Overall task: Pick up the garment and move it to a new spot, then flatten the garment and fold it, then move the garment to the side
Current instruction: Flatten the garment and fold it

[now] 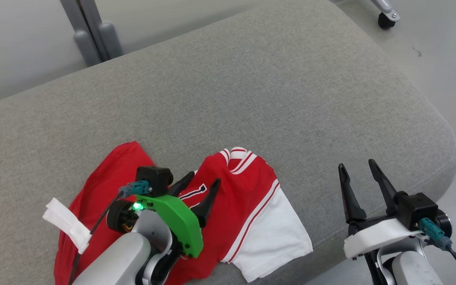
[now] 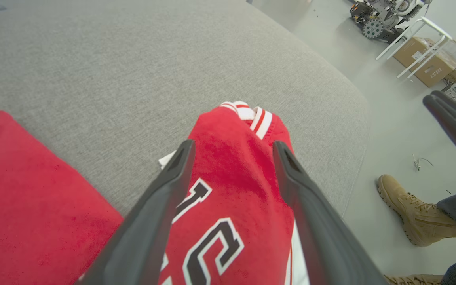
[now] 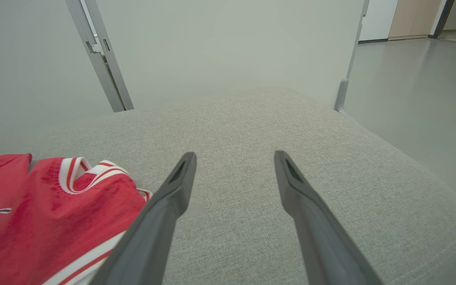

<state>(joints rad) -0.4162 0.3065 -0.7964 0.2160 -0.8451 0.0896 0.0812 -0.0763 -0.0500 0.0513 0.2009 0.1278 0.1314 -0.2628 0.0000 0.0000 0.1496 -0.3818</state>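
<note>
Spotter: Head view. Red-and-white shirt (image 1: 244, 198) lies crumpled on the near left part of the grey cushion (image 1: 251, 87), collar (image 1: 239, 155) turned away from the robot. Your left claw (image 1: 203, 178) hangs over the red chest panel, fingers (image 1: 208, 198) spread, nothing pinched. Your right claw (image 1: 357, 164) stands well apart at the cushion's near right edge, also spread, holding nothing.

Operator: How will it handle?

Spotter: Soft, light and limp, judging by the folds. Expect it to sag and drag on the cushion's weave rather than slide. Nothing fragile. Pinch one layer and the layers beneath may come along.

Operator: Left wrist view?

Spotter: Left claw straddles the lettered front. Cloth lies below it; whether it touches, I cannot tell. Ribbed collar sits just past the tips. A person's boot (image 2: 410, 209) stands on the floor (image 2: 390, 130) beside the cushion, with a cardboard box (image 2: 426, 63) farther off. Keep your swing short on that side.

Operator: Right wrist view?

Spotter: Right claw wide over bare cushion. Shirt lies off to its left, apart from it.

Operator: Where do I take hold?

Spotter: My judgement: the shoulders, one claw either side of the collar, where the trim stiffens the cloth. Lifted there, the body should hang straight for flattening. Avoid the loose white sleeve (image 1: 275, 237); a grip there would likely twist the shirt.
</note>
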